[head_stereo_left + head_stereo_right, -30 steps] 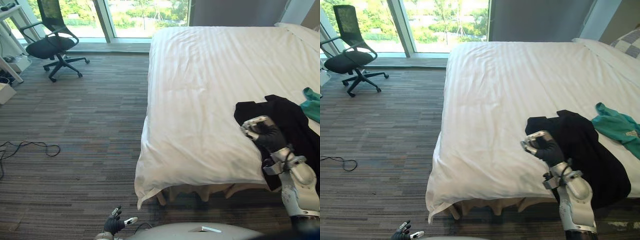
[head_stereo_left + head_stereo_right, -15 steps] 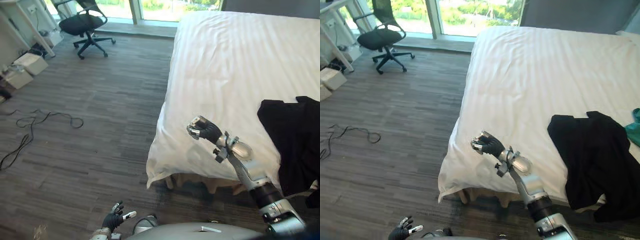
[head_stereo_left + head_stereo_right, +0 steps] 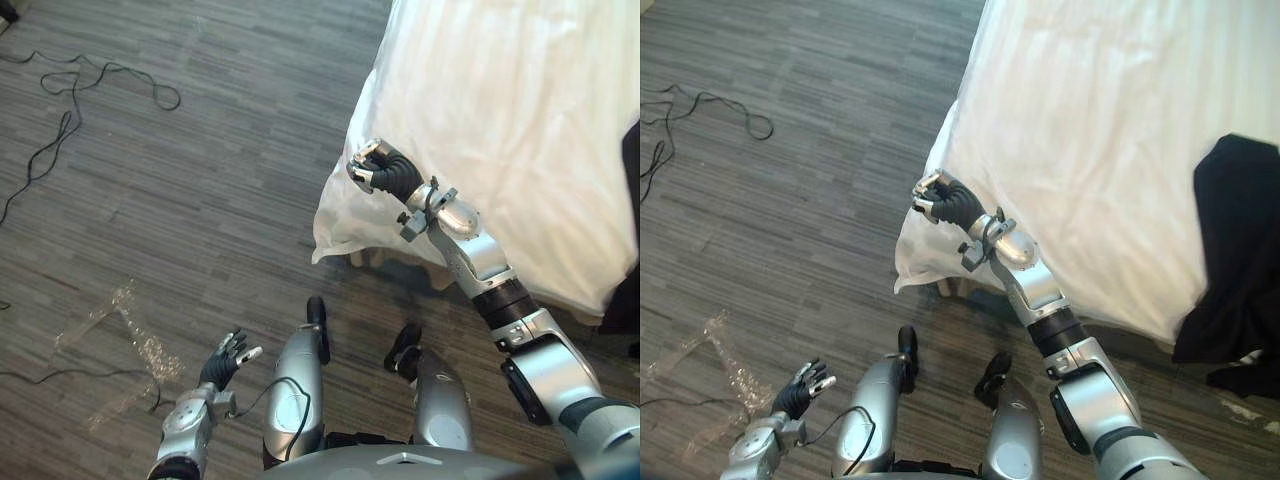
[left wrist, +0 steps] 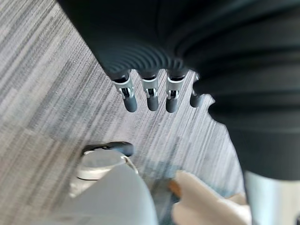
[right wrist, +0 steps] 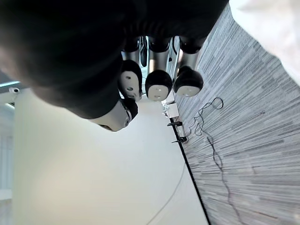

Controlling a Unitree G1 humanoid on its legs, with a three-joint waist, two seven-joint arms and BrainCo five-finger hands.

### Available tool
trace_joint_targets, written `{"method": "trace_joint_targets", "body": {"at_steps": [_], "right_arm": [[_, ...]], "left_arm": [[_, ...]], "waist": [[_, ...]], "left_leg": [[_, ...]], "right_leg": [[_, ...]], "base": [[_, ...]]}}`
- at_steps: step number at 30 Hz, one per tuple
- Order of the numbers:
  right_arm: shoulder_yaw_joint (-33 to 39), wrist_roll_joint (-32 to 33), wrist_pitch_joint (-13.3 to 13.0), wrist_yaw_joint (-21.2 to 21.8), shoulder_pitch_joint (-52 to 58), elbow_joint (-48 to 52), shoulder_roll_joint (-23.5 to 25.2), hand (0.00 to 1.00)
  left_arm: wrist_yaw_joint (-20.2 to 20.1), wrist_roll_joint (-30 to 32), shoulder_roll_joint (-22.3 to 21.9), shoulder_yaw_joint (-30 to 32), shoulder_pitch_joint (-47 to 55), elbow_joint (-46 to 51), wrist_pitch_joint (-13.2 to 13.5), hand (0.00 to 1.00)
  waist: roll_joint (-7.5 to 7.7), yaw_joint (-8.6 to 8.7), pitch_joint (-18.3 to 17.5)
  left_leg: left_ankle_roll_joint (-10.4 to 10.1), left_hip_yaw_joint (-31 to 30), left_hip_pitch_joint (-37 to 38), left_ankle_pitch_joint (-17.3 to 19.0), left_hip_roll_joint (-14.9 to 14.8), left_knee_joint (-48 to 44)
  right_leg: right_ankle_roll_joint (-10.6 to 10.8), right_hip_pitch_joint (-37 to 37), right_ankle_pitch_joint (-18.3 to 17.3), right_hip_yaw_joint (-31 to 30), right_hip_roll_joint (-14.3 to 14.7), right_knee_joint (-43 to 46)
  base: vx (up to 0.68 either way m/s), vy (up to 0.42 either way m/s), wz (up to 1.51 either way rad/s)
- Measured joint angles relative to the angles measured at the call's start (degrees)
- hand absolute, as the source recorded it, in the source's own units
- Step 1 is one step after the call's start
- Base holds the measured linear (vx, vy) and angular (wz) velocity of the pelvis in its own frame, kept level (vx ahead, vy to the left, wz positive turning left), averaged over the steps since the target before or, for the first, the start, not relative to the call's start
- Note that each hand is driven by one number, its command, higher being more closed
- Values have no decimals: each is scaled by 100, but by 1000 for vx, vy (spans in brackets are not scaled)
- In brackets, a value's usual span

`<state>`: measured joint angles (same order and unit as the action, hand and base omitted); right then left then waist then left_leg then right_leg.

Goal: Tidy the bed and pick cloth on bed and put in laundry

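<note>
The bed (image 3: 500, 90) is covered by a white sheet whose corner (image 3: 925, 255) hangs toward the floor. A black cloth (image 3: 1240, 230) lies at the bed's right side and droops over its near edge. My right hand (image 3: 378, 168) hovers by the bed's near left corner, away from the black cloth. Its fingers are curled into a fist with nothing in them, as the right wrist view shows at the dark fingertips (image 5: 158, 84). My left hand (image 3: 222, 362) hangs low over the floor with its fingers (image 4: 150, 96) relaxed and holding nothing.
Dark wood-pattern floor (image 3: 200, 200) spreads left of the bed. Black cables (image 3: 100, 75) loop on it at the far upper left. A crumpled clear plastic sheet (image 3: 125, 335) lies on the floor near my left hand.
The whole view has swung down and left, so the chair and window are gone. My right hand, still curled, has moved from the black cloth to the bed's near left corner.
</note>
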<state>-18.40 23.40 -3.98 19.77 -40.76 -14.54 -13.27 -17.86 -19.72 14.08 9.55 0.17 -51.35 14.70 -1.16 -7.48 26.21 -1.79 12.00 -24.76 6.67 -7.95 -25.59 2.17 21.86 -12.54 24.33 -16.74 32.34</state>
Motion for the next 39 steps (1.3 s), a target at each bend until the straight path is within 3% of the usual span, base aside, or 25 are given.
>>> {"method": "trace_joint_targets", "body": {"at_steps": [5,11,19,27,34,39], "right_arm": [[-13,3,259,-273,-17,661,135,100],[-146,11,738,-893,-531,762,530,100],[57,-298,748,-1484,-1483,-354,1026,100],[428,-200,777,-1773,-2008,-1082,1060,100],[496,228,855,-1798,-1890,-2232,1562,100],[760,336,916,-1906,-948,-3139,1661,100]], "left_arm": [[-221,-245,-192,214,-205,392,-71,0],[291,-670,-868,222,-858,577,-581,0],[983,-854,-1365,476,-1411,677,-797,0],[1562,-1051,-1783,648,-2067,612,-921,0],[2076,-1065,-2202,976,-2651,486,-964,0],[2334,-1091,-2259,1194,-2868,430,-1024,0]], "waist": [[-34,13,108],[-71,29,138],[-68,4,242],[-94,-48,257],[-179,38,300],[-161,160,321]], "left_leg": [[-48,-21,-450,71,-130,-362],[-119,-120,-997,-140,-233,-310],[-137,-228,-1556,-256,-296,-370],[-84,-300,-2308,-130,-407,-872],[-50,-261,-2826,6,-504,-1258],[-4,-149,-2961,-33,-504,-1240]], "right_leg": [[-66,492,-254,-21,-112,512],[-124,1028,-249,69,-26,583],[-232,1469,-190,202,-10,591],[-273,2107,-188,164,-4,859],[-326,2636,-223,32,-42,1174],[-334,2802,-118,-21,-56,1143]], "base": [[-111,-74,0],[-58,-76,4],[32,-27,8],[-5,17,-1],[-62,6,-8],[0,-5,-1]]}}
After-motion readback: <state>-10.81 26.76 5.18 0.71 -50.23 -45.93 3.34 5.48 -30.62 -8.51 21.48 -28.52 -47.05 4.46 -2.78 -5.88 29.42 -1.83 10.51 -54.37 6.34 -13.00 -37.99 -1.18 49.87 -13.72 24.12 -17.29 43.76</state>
